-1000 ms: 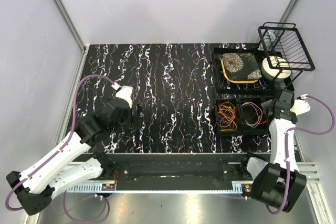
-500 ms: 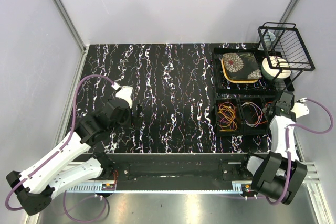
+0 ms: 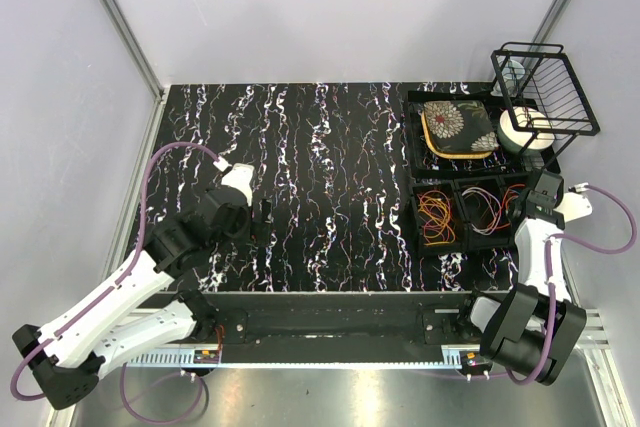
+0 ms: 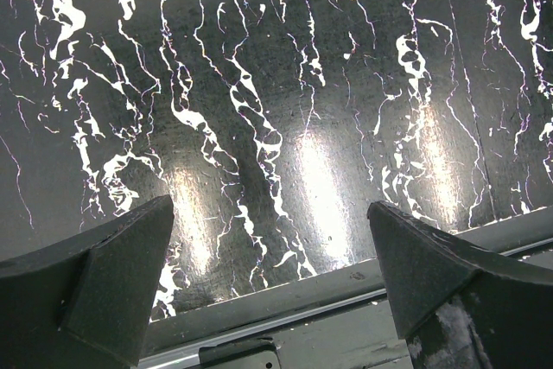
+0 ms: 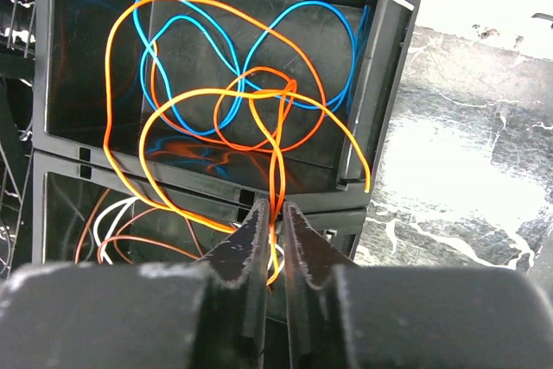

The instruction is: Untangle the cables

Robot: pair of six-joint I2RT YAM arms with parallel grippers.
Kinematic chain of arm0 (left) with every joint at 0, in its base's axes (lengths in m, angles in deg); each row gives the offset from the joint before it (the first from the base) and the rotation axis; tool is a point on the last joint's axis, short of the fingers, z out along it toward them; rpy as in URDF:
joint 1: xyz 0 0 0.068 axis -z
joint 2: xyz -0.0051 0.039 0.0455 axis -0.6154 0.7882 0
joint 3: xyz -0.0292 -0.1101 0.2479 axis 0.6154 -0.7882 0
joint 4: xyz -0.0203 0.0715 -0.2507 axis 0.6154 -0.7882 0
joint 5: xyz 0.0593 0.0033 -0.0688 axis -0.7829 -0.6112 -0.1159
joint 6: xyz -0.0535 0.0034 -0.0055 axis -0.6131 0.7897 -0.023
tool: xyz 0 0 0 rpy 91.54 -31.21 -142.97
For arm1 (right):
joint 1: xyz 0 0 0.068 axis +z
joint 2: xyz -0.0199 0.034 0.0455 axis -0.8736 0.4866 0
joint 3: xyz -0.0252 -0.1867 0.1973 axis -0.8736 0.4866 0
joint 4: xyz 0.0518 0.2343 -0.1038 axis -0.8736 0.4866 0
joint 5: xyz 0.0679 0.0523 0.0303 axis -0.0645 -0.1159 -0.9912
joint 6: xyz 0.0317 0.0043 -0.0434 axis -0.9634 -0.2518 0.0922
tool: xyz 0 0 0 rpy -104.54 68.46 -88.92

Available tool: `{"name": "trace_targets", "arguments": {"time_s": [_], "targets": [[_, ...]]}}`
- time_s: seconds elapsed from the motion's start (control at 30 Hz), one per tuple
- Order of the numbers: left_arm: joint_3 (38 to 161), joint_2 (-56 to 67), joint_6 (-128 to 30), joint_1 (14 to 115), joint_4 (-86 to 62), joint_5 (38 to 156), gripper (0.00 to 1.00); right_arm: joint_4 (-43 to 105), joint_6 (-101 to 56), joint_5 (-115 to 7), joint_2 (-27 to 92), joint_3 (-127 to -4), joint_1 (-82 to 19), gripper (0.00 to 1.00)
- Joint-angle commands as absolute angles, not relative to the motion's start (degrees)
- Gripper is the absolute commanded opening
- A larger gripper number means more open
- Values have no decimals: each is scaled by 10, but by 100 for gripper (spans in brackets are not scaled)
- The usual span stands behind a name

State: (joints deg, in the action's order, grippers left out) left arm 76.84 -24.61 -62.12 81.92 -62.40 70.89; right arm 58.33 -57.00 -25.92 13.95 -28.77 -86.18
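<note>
Two arms, only one at work. The right gripper (image 5: 276, 222) has its jaws pinched almost together on a strand of the orange cable (image 5: 278, 162). That strand rises from between the jaws into a tangle with the blue cable (image 5: 302, 15) just beyond them, inside a black divided bin (image 5: 393, 15). The step in hand looks like securing one strand. The next move likely calls for a slow lift, since crossed loops and the bin wall could snag. Other cables (image 5: 112, 231) lie left of the jaws. The left gripper (image 4: 270, 209) hangs over the table (image 4: 302, 84), jaws spread wide on nothing.
</note>
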Motion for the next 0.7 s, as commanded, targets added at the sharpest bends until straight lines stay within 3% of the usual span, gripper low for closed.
{"name": "trace_targets", "arguments": {"time_s": [0.0,0.03,0.1,0.37,0.67], "targets": [[766,-245,-622,817,-602,710,99,586,-569,-264,145,-292,-866,12],[767,-245,-622,817,-602,710,99,585,-567,-266,145,-292,-865,4],[767,-245,-622,818,-603,710,99,582,-565,-279,145,-291,-865,0],[766,-245,-623,818,-602,710,99,588,-567,-295,115,-304,-865,0],[767,-248,-622,817,-602,709,99,638,-558,-254,83,-399,-865,0]]}}
